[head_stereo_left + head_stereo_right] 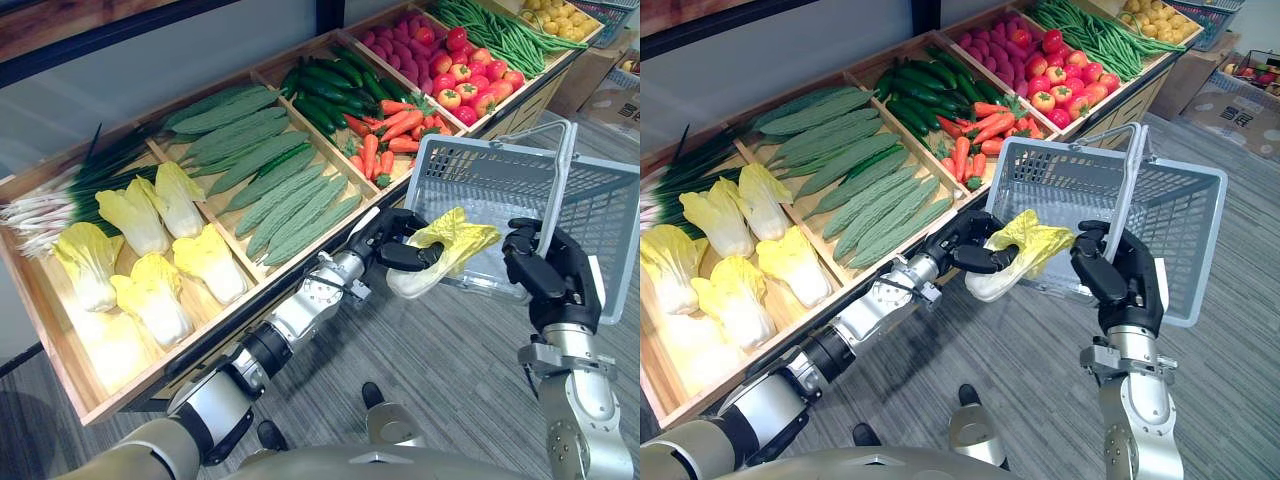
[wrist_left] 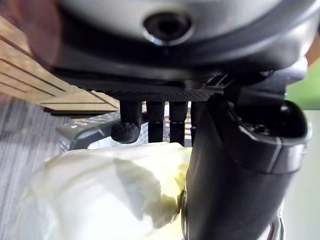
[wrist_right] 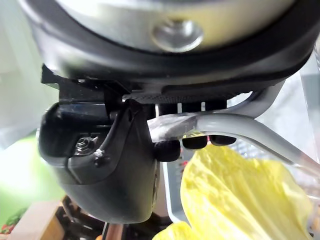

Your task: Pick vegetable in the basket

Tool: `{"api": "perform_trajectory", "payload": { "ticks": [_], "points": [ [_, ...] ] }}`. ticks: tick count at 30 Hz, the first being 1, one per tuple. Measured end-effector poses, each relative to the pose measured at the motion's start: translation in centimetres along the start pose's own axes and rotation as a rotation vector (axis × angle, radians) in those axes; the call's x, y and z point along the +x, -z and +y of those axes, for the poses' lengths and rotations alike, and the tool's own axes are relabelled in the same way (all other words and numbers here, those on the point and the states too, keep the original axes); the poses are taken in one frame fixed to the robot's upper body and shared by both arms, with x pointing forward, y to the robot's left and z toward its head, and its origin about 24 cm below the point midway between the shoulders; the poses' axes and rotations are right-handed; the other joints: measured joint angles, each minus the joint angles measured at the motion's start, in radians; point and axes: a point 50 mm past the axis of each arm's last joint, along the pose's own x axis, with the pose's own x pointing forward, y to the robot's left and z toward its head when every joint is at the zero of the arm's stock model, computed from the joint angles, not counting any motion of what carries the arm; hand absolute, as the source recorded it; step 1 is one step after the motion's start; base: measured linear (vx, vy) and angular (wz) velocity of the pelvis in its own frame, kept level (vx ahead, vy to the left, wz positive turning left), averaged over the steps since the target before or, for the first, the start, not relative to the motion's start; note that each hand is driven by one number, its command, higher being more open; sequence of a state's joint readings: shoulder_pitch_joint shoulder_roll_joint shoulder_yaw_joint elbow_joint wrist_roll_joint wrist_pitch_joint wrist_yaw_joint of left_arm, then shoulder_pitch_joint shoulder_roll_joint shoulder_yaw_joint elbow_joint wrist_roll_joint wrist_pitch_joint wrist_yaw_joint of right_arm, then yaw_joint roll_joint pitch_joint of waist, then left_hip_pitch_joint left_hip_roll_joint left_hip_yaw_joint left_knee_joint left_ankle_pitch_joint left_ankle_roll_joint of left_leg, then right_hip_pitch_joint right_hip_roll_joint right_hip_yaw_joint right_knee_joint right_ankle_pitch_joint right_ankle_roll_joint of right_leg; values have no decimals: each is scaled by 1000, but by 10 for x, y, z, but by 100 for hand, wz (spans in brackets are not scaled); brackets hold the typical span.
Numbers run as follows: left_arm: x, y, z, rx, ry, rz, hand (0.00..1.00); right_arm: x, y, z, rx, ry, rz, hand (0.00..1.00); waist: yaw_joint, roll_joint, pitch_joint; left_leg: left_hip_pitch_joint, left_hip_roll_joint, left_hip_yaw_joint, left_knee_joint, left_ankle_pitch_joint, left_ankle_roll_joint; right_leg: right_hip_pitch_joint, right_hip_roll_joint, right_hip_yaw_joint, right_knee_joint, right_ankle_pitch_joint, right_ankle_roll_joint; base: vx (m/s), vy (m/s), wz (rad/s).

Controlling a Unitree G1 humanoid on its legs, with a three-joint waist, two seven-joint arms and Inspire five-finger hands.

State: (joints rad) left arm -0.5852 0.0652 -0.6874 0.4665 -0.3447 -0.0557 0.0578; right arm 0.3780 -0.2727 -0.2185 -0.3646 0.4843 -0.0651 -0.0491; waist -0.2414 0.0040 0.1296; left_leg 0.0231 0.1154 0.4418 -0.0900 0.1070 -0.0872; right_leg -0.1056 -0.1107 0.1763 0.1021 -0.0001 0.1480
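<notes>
My left hand (image 1: 392, 243) is shut on a pale yellow napa cabbage (image 1: 448, 250), holding it at the near rim of the grey plastic basket (image 1: 497, 182). The cabbage's leafy end hangs just over the basket's open mouth. In the left wrist view the cabbage (image 2: 110, 190) lies under the thumb (image 2: 235, 175) and curled fingers. My right hand (image 1: 548, 268) is shut on the basket's grey handle (image 3: 250, 131), holding the basket tilted toward the shelf. The right wrist view shows the cabbage's yellow leaves (image 3: 240, 195) past the fingers.
A slanted wooden produce stand (image 1: 60, 340) runs along the left and back. It holds more napa cabbages (image 1: 150, 250), spring onions (image 1: 60, 195), bitter gourds (image 1: 270, 180), cucumbers (image 1: 325, 85), carrots (image 1: 385, 135), peppers (image 1: 475, 80) and green beans (image 1: 500, 35). Grey floor lies below.
</notes>
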Motion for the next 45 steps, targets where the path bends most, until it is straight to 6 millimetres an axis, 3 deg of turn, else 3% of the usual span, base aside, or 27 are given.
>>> {"api": "perform_trajectory", "payload": {
  "ticks": [6,16,21,28,34,40,45],
  "points": [
    [9,-22,10,14,-29,-69,0,-13,20,26,104,-133,99,0,-5,-2,1,0,0,-1,0,0,0,1,0,-1,1,0,0,0,0,0],
    [6,-52,28,-38,-47,-175,0,-30,41,45,172,-245,215,0,-5,-3,2,17,0,11,0,2,2,6,2,7,7,0,-1,0,0,-3],
    [4,-63,27,-65,-31,-221,0,-42,55,44,167,-244,300,0,-6,-5,2,27,1,50,0,-7,1,-8,9,43,1,1,-3,-1,0,-22],
    [3,-61,26,-47,-9,-216,0,-34,49,38,146,-231,264,0,-11,-12,3,55,5,129,4,-29,-8,-16,23,115,-12,19,0,22,-2,-35],
    [-1,-53,30,11,35,-181,0,-18,28,27,62,-249,177,0,-14,-21,3,76,5,215,6,-59,-26,-33,40,200,-39,39,12,35,-7,-41],
    [-8,-49,44,65,53,-152,0,-14,13,23,46,-238,108,0,-50,-27,6,49,57,279,177,-174,-39,-32,49,270,-54,45,21,76,-32,-35],
    [-15,-51,58,114,47,-147,0,-16,14,21,23,-234,117,0,-61,-24,5,11,112,278,301,-247,-44,-31,63,271,-54,56,37,33,-14,-7]
  ]
}}
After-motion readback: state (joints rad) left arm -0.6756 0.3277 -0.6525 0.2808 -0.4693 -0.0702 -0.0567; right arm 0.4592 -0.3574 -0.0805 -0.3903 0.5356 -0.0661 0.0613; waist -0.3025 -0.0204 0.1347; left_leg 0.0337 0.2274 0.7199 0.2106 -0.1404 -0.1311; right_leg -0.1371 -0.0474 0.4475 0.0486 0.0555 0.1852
